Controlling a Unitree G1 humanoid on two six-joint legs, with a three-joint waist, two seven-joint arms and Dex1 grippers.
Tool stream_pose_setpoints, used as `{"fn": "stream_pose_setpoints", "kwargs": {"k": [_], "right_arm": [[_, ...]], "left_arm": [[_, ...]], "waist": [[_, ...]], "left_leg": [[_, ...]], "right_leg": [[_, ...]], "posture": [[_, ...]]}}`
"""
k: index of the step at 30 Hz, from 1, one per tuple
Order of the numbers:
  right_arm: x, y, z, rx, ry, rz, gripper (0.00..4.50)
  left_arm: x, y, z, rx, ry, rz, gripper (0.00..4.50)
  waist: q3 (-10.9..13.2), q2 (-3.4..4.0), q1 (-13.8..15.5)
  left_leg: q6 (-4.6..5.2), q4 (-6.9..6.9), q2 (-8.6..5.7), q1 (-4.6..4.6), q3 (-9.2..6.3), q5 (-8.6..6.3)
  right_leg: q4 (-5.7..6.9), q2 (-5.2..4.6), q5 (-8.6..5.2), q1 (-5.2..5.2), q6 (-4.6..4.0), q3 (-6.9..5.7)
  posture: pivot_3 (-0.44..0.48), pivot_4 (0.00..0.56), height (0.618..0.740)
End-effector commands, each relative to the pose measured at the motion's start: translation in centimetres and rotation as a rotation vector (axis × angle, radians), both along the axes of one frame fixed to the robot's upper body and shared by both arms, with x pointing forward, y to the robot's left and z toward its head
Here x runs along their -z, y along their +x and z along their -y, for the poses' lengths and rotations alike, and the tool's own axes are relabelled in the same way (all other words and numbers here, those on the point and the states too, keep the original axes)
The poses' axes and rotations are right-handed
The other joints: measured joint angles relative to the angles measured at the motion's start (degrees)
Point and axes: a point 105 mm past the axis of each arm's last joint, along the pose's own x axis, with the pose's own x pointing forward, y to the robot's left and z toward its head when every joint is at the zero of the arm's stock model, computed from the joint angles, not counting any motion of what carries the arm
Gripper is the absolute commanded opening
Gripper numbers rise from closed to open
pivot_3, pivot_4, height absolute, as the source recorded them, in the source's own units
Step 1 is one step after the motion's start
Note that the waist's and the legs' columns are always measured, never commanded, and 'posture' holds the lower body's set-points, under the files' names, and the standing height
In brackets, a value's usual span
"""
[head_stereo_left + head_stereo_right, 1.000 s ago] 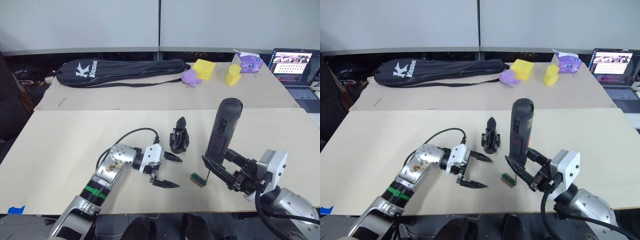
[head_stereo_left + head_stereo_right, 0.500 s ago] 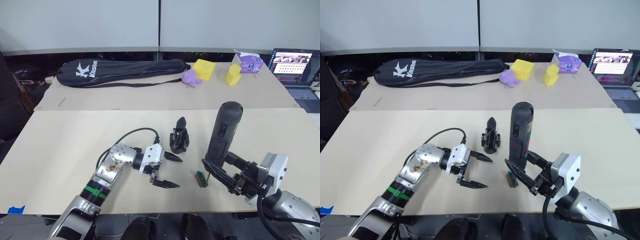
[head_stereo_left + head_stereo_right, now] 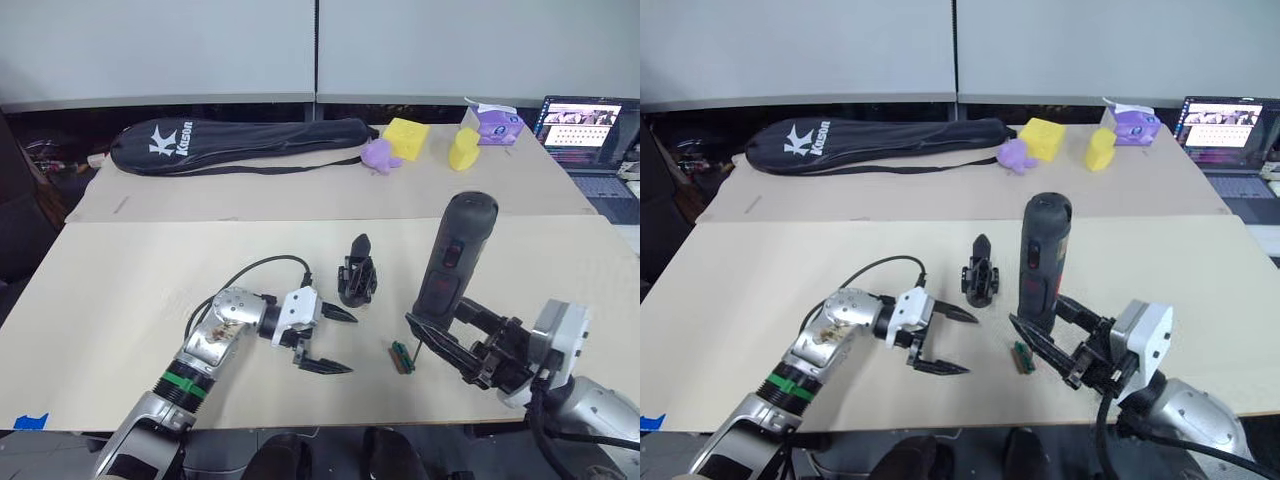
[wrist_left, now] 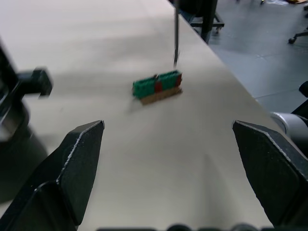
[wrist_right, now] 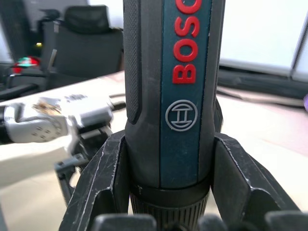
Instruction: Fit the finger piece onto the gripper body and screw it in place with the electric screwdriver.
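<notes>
Right gripper (image 3: 1040,335) clamps the electric screwdriver (image 3: 1042,258) upright, just right of the gripper body (image 3: 979,274). Green block (image 3: 1021,357) lies at the screwdriver's base. Left gripper (image 3: 948,340) spread wide, near the body.

Place: an office-like lab or test room.
Benches: two pale benches (image 3: 150,290) pushed together, before grey partition panels (image 3: 160,45).
Screen: an open laptop (image 3: 583,128) at the far corner.
Seating: a black office chair (image 5: 94,41).
Floor: grey (image 4: 269,62).
</notes>
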Motion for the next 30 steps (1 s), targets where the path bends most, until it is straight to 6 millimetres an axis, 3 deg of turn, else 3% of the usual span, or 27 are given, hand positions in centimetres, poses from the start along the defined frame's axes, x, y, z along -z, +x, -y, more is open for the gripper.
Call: {"fn": "stream_pose_setpoints", "kwargs": {"k": [1,5,10,14,20,30], "right_arm": [[-3.4,-0.9,-1.2,-0.074,0.049,0.069,1.91],[-5.9,-0.9,-2.7,-0.146,0.059,0.066,1.91],[-7.2,-0.7,-5.3,-0.238,0.061,0.035,1.91],[-7.8,1.2,-7.0,-0.326,0.082,-0.006,1.91],[-8.4,5.1,-4.7,-0.370,0.075,-0.009,1.91],[-10.0,7.3,-5.1,-0.366,0.111,-0.016,1.91]], "left_arm": [[-1.3,-0.2,-0.7,-0.020,-0.033,0.025,4.50],[-1.4,-0.1,-1.8,-0.053,-0.023,0.026,4.50],[-1.3,0.0,-2.8,-0.099,-0.018,0.028,4.50],[-1.7,0.7,-3.0,-0.140,-0.032,0.048,4.50],[-2.2,2.0,-3.5,-0.178,-0.034,0.067,4.50],[-2.9,5.0,-3.5,-0.203,-0.032,0.106,4.50]], "waist": [[0.0,-0.03,0.1],[0.1,-0.07,0.1],[0.1,-0.12,0.1],[0.2,-0.27,0.0],[0.2,-0.35,0.5],[0.2,-0.35,-0.1]], "left_leg": [[0.00,-0.01,0.03,0.01,0.00,0.00],[-0.01,-0.06,0.03,-0.05,-0.02,0.00],[-0.29,-0.15,0.04,-0.15,-0.09,0.16],[-0.29,-0.15,0.03,-0.24,-0.07,0.17],[-0.18,0.02,-0.04,-0.36,0.00,0.11],[-0.39,-0.11,-0.04,-0.58,0.09,0.23]], "right_leg": [[0.00,0.00,0.00,0.00,0.00,-0.02],[-0.09,-0.06,0.01,-0.03,-0.02,-0.03],[-0.29,-0.08,0.04,-0.03,-0.04,-0.12],[-0.55,-0.07,0.13,-0.02,-0.07,-0.13],[-0.57,-0.07,0.14,0.02,-0.07,-0.18],[-0.51,-0.04,0.17,-0.43,-0.02,-0.23]], "posture": [[0.000,0.150,0.723],[0.000,0.150,0.723],[0.000,0.150,0.723],[0.000,0.150,0.723],[0.000,0.150,0.723],[0.000,0.150,0.723]]}}
